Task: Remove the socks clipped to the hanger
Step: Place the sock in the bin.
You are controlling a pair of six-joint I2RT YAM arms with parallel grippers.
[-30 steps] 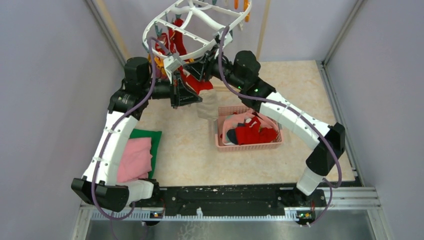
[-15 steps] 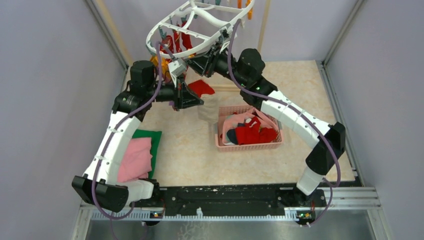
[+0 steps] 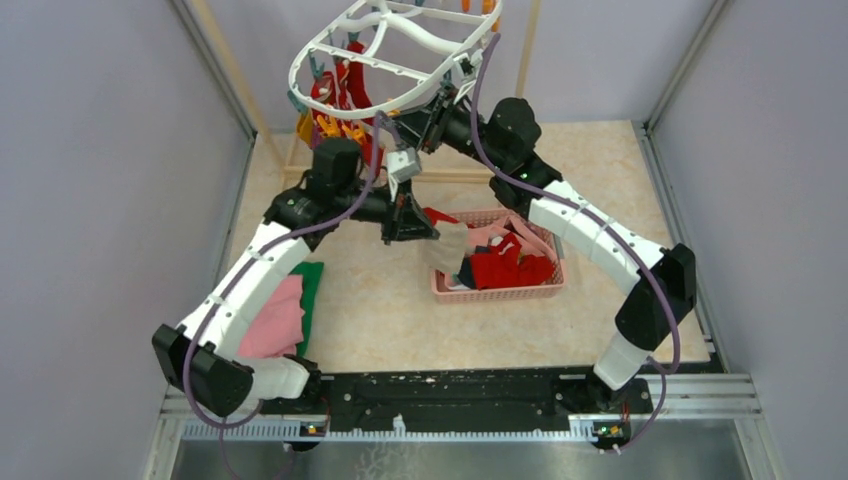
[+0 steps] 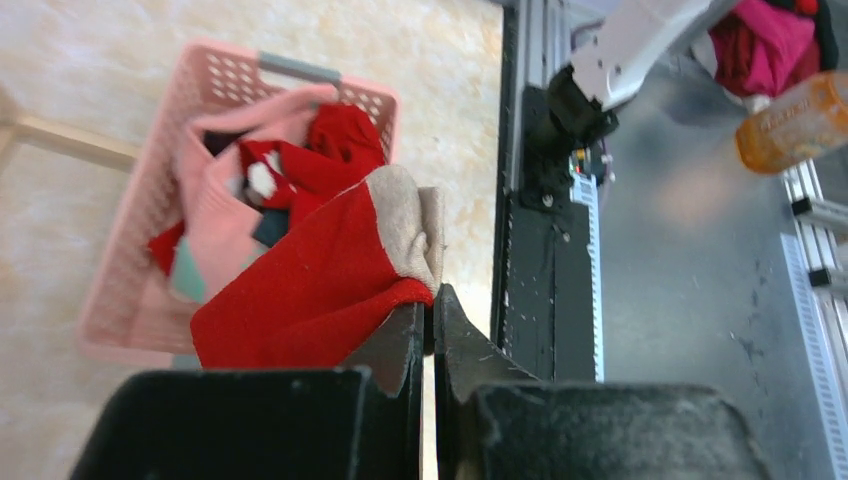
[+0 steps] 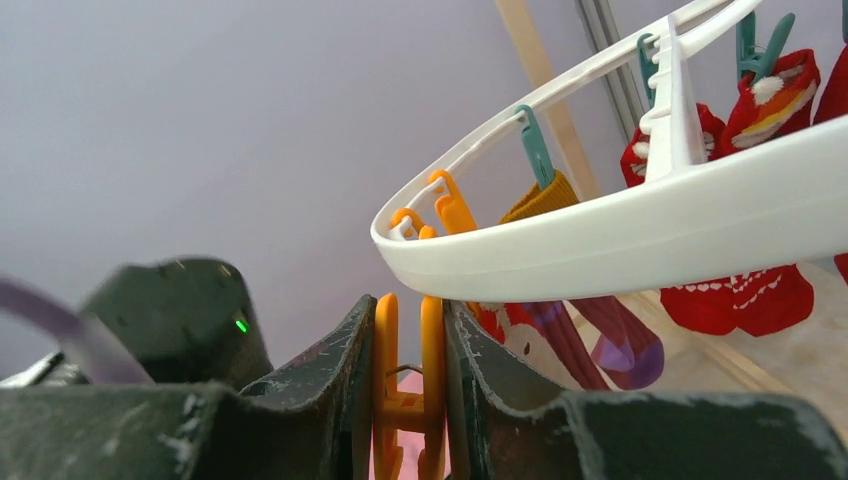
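The left jaws were clenched on a red sock (image 4: 310, 280) at frame centre, with the pink basket (image 4: 130, 230) behind it at left. The right jaws pinched an orange clip (image 5: 405, 400) at bottom centre, beneath the white hanger (image 5: 640, 235); clipped socks (image 5: 740, 295) hung at upper right.

Right gripper (image 5: 408, 335) was closed on an orange clip (image 5: 432, 372) hanging just under the hanger (image 5: 620, 235) rim, one finger against each side. Further along the hanger, a teal clip (image 5: 535, 148) held a mustard-cuffed sock (image 5: 540, 200). Below the rim hung a purple-striped sock (image 5: 628, 348) and red white-patterned socks (image 5: 740, 297). Wooden pole (image 5: 535, 55) stood behind the hanger.
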